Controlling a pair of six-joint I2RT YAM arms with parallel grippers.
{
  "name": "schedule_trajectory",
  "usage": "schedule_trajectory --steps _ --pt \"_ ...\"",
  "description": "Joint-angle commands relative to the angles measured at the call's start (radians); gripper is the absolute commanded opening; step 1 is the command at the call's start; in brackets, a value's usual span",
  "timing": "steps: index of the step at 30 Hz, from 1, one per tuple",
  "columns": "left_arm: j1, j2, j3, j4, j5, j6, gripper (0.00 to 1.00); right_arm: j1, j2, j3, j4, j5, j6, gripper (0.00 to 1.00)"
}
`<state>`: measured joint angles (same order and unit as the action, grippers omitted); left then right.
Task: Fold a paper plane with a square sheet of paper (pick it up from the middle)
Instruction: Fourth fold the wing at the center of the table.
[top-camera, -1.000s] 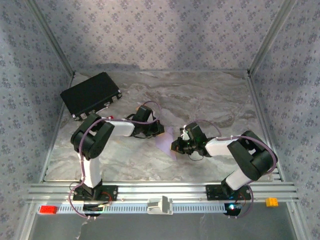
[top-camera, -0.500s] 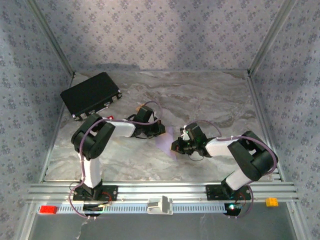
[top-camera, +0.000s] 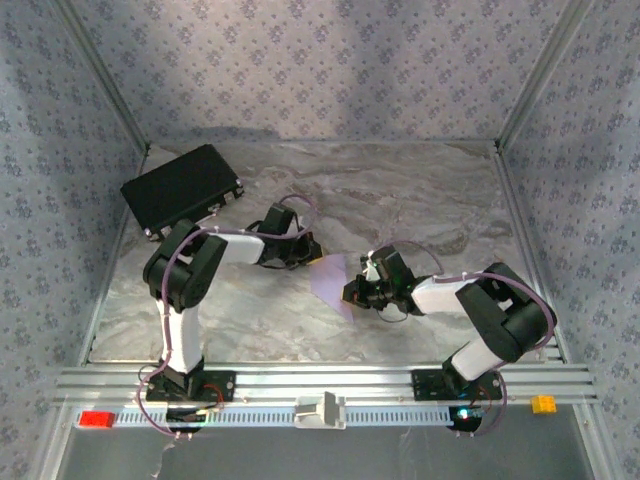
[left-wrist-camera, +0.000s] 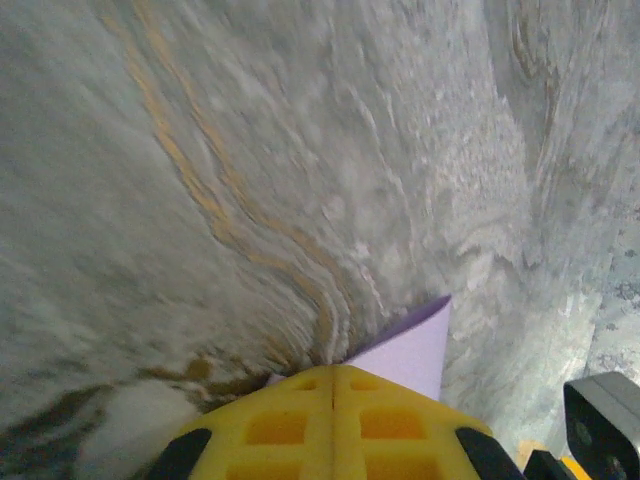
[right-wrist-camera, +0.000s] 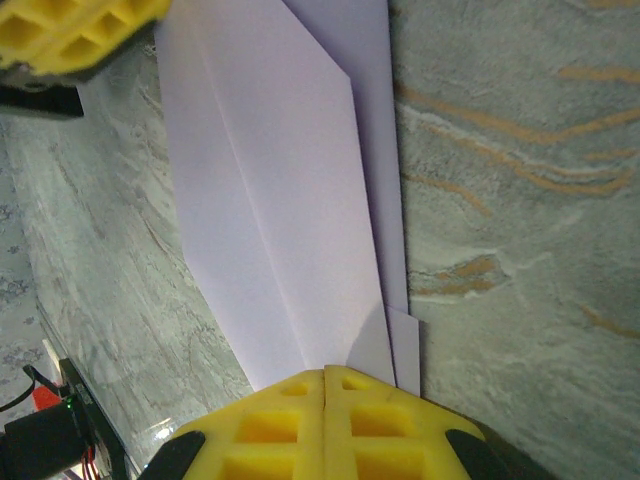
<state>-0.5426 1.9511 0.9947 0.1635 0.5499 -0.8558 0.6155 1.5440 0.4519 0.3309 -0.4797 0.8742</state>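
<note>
The marbled table (top-camera: 400, 190) occupies the floor of an enclosure lined with patterned wallpaper, and an aluminium rail (top-camera: 400, 378) runs along its near edge. The left arm (top-camera: 180, 280) and the right arm (top-camera: 500, 320) rise from this rail and reach inward toward the table centre. A black case (top-camera: 180, 188) lies flat in the far left corner, close beside the left arm. The folded lilac paper (top-camera: 330, 282) lies flat on the table between the two arm ends, near the centre. In the right wrist view the paper (right-wrist-camera: 270, 200) is a long, layered strip with a lengthwise crease and a slanted folded edge on one side. It narrows toward the right gripper (right-wrist-camera: 325, 378). That gripper's yellow fingers are pressed fully together at the paper's near end. It cannot be determined whether the paper is pinched between them or lies beneath the tips. The left gripper (left-wrist-camera: 333, 372) also has its yellow fingers fully closed, tips low at the table surface. One pointed corner of the paper (left-wrist-camera: 410, 350) projects from just behind them. From above, the left gripper (top-camera: 308, 256) sits at the paper's far left edge and the right gripper (top-camera: 350, 293) at its near right edge. A small red block (top-camera: 97, 419) and a small orange block (top-camera: 543, 404) rest on the front ledge, at opposite ends.
</note>
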Motion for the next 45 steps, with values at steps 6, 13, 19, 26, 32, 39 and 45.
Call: schedule_trajectory --steps 6,13,19,26,32,39,45 --pt "0.045 -0.024 0.03 -0.067 -0.056 0.037 0.04 -0.008 0.016 -0.039 -0.156 0.03 -0.027 0.0" --pt "0.003 -0.135 0.017 -0.09 -0.078 0.034 0.07 -0.012 0.014 -0.012 -0.178 0.027 -0.044 0.0" --pt "-0.089 -0.114 0.023 -0.105 -0.058 0.05 0.06 -0.014 -0.008 0.001 -0.184 0.024 -0.042 0.0" --pt "-0.148 -0.028 0.004 -0.071 -0.048 0.011 0.04 -0.015 -0.07 0.013 -0.153 0.009 -0.028 0.07" --pt "-0.146 -0.004 -0.002 -0.07 -0.053 0.004 0.03 -0.009 -0.22 0.011 -0.277 0.047 -0.025 0.14" --pt "-0.144 0.0 -0.008 -0.069 -0.056 0.0 0.02 0.002 -0.431 -0.097 -0.368 0.061 0.086 0.39" --pt "-0.143 -0.003 -0.019 -0.053 -0.053 -0.014 0.02 0.026 -0.501 -0.145 -0.369 0.028 0.167 0.43"
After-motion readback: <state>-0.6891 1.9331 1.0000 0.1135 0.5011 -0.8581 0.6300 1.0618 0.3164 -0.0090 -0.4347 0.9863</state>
